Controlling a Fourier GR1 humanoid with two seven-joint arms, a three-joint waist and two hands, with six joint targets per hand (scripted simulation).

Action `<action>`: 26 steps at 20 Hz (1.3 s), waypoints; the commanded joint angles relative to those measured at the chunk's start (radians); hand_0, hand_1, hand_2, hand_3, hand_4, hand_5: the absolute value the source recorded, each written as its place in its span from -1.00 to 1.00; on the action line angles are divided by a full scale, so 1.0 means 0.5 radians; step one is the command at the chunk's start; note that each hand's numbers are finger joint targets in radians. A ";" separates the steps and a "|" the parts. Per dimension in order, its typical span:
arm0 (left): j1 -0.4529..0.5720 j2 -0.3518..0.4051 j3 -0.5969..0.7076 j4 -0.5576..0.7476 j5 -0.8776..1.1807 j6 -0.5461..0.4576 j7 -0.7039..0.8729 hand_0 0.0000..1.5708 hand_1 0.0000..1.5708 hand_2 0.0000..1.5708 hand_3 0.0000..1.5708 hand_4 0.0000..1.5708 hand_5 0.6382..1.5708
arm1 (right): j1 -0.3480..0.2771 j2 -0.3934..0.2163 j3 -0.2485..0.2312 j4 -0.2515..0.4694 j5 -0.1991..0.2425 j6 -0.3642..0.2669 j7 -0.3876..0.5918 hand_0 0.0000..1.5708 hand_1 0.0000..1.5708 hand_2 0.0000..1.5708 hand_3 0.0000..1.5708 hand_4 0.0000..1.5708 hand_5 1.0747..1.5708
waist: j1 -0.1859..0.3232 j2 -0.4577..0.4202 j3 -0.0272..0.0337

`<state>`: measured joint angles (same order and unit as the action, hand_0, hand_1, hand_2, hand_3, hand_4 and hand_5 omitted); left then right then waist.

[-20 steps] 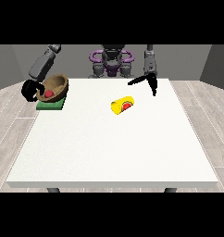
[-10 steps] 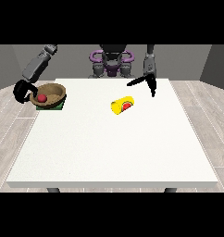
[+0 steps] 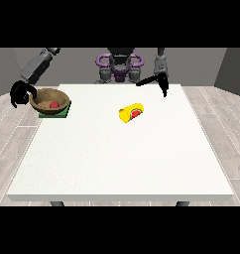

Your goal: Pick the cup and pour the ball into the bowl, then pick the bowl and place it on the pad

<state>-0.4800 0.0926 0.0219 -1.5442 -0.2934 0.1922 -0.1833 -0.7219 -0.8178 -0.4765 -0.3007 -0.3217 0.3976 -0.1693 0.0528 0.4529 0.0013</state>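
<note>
In the front view, my white worktop (image 3: 117, 163) stretches out toward the camera. The brown bowl (image 3: 49, 102) sits on the green pad (image 3: 61, 114) at the worktop's far corner on the view's left, and the red ball (image 3: 53, 104) lies inside it. My robot hand at the view's left (image 3: 19, 93) hangs just beside the bowl's outer rim, off the worktop's edge, its fingers curled in a hook; I cannot tell whether they touch the rim, and they enclose nothing that I can see. The yellow cup (image 3: 131, 113) lies on its side near the middle of the worktop, well apart from the bowl, its side showing red and its mouth turned toward the view's left. My robot hand at the view's right (image 3: 160, 82) hovers above the worktop's far edge, apart from the cup, with straight fingers spread out, holding nothing.
</note>
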 commanded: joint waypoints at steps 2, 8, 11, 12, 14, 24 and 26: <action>0.056 0.034 0.064 0.056 0.091 -0.061 -0.090 -1.00 -1.00 -1.00 -1.00 -1.00 0.99 | 0.046 -0.047 0.051 -0.002 0.036 0.067 0.093 1.00 1.00 1.00 0.32 -0.07 1.00 | 0.008 -0.045 -0.002; 0.065 0.014 -0.074 -0.214 0.014 -0.092 0.096 -1.00 -1.00 -1.00 -1.00 -1.00 0.99 | 0.114 0.080 0.174 -0.011 0.207 -0.141 -0.153 1.00 1.00 1.00 0.54 -0.14 0.95 | 0.080 0.013 0.001; -0.018 0.085 0.027 -0.258 0.056 -0.103 0.129 -1.00 -1.00 -1.00 -1.00 -1.00 0.99 | 0.050 -0.167 0.102 0.064 0.176 -0.230 0.036 1.00 1.00 0.89 0.46 -1.00 0.93 | 0.083 0.106 0.001; 0.124 0.025 -0.059 -0.351 0.009 -0.069 0.120 -1.00 -1.00 -1.00 -1.00 -1.00 0.99 | 0.117 -0.141 0.122 0.073 0.203 -0.222 -0.049 0.40 0.40 0.33 0.11 -1.00 0.87 | 0.065 0.086 0.002; -0.066 0.096 0.058 -0.255 0.054 -0.086 0.123 -1.00 -1.00 -1.00 -1.00 -1.00 0.99 | 0.021 -0.180 0.134 0.007 0.223 -0.299 -0.050 -0.54 -0.54 -0.35 -0.22 -1.00 0.74 | 0.024 0.186 0.000; 0.127 -0.051 -0.114 -0.446 -0.085 0.024 0.209 -1.00 -1.00 -1.00 -1.00 -1.00 1.00 | -0.076 -0.205 0.152 0.018 0.248 -0.269 0.043 -1.00 -1.00 -0.59 -0.70 -1.00 0.70 | -0.026 0.080 0.001; 0.177 0.016 -0.042 -0.435 0.016 -0.070 0.193 -1.00 -1.00 -1.00 -1.00 -1.00 1.00 | -0.086 -0.313 0.092 0.036 0.187 -0.148 0.096 -1.00 -1.00 -0.67 -0.73 -1.00 0.73 | -0.014 0.055 0.000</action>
<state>-0.3897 0.0948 -0.0054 -1.7535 -0.2893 0.1648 -0.1072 -0.7266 -0.9386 -0.4112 -0.2829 -0.2082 0.2936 -0.1605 0.0505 0.4865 0.0017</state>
